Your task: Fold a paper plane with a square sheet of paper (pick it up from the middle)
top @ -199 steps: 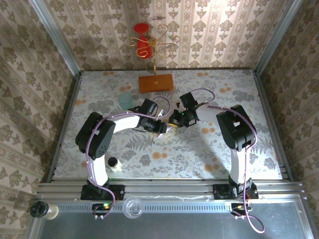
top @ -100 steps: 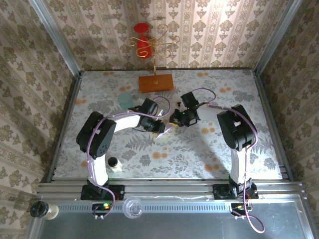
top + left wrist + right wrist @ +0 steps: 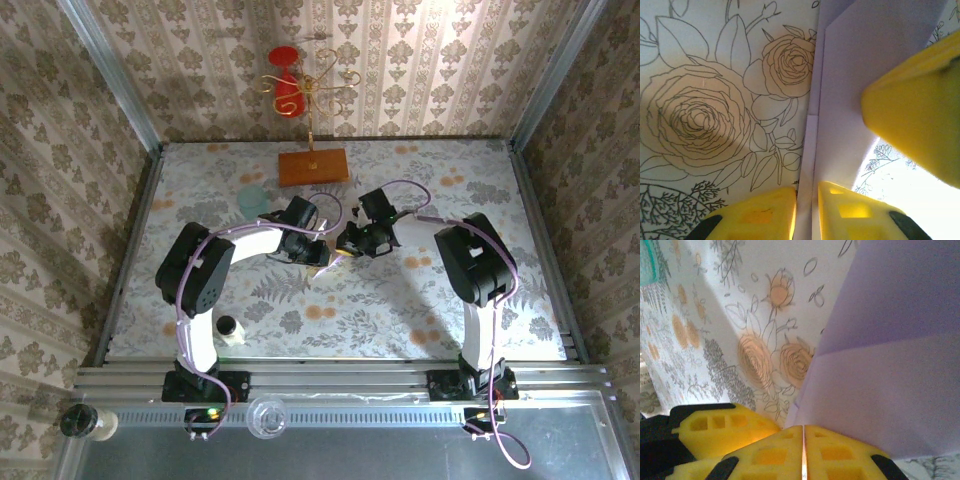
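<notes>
The pale teal plastic cup (image 3: pixel 252 201) stands at ten o'clock on the floral-patterned table (image 3: pixel 400 300); what it holds cannot be told. The folded pale lilac paper sheet (image 3: pixel 840 90) sits at mid-table. The left gripper (image 3: pixel 807 215) is closing at an edge of it, and the right gripper (image 3: pixel 803 455) is over it with nearly touching fingers.

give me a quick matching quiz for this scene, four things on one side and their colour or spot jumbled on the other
Things:
1. paper
2. wooden board
3. cup
4. small bottle

Descriptions:
A. pale teal
B. at the near edge of the table, on the left
C. pale lilac, creased
D. orange-brown, at the far side of the table

Pairs: 1-C, 2-D, 3-A, 4-B
</notes>
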Robot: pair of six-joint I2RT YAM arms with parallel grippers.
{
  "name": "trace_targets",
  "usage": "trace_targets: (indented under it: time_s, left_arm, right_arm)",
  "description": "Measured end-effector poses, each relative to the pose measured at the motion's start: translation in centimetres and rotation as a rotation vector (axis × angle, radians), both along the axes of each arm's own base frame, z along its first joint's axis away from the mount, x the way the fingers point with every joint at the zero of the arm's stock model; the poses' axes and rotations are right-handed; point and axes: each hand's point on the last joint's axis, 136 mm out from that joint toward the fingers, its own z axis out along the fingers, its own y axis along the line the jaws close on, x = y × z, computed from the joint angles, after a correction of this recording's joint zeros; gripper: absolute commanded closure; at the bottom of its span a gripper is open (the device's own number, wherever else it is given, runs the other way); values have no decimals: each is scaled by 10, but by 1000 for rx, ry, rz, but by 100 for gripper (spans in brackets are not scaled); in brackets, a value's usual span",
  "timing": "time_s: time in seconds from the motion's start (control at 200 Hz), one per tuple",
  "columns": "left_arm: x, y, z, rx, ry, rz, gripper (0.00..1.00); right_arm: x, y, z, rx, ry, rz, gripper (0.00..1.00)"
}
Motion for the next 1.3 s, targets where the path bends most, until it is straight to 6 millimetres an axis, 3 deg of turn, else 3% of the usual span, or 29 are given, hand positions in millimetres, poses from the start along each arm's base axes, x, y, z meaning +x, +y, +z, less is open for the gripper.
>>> trace_targets:
  time_s: [0.2,0.935,1.13,1.3]
  left_arm:
    - [0,0,-1,5,4,0,79]
    - [1,1,0,8,0,3,81]
    - [-6,9,10,-5,-32,29,78]
    - [-6,6,42,-94,-79,49,81]
  right_arm:
    - [-9,7,-3,9,18,8,92]
    - [-9,5,-15,-19,23,9,93]
    - [-9,5,-15,-33,-3,62,93]
    - [-9,6,-15,-35,-14,121,94]
